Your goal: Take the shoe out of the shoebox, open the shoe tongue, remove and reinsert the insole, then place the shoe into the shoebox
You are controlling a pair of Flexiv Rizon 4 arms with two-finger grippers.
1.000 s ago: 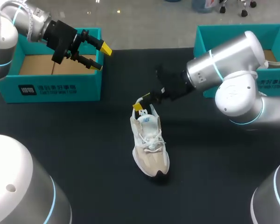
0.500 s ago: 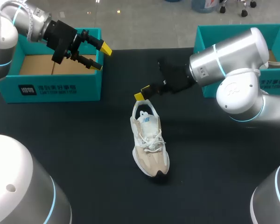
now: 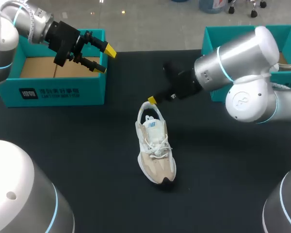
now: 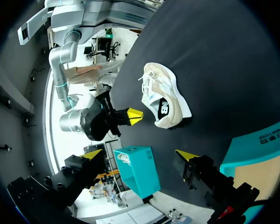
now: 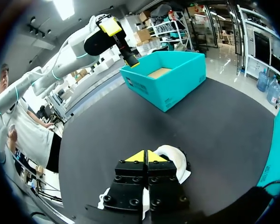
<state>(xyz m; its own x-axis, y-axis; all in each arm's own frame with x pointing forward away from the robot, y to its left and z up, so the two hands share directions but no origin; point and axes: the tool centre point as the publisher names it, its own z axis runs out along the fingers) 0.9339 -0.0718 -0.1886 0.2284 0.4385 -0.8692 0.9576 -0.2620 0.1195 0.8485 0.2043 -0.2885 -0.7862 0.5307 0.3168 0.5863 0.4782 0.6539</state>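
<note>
Shoe (image 3: 155, 145) lies at centre of table (image 3: 87, 160), heel at 12 o'clock, toe at 6. Right gripper (image 3: 151, 100), tips together, hangs just off the heel. Left gripper (image 3: 105, 59), spread wide, is well apart at 10 o'clock.

Bare surface (image 3: 77, 155) lies left, right and near of the shoe (image 3: 155, 145), so I can pass there. My right gripper (image 3: 151, 100), tips together, crowds its far side at the heel. The left shoebox (image 3: 58, 90) and right shoebox (image 3: 208, 39) wall the far corners.
</note>
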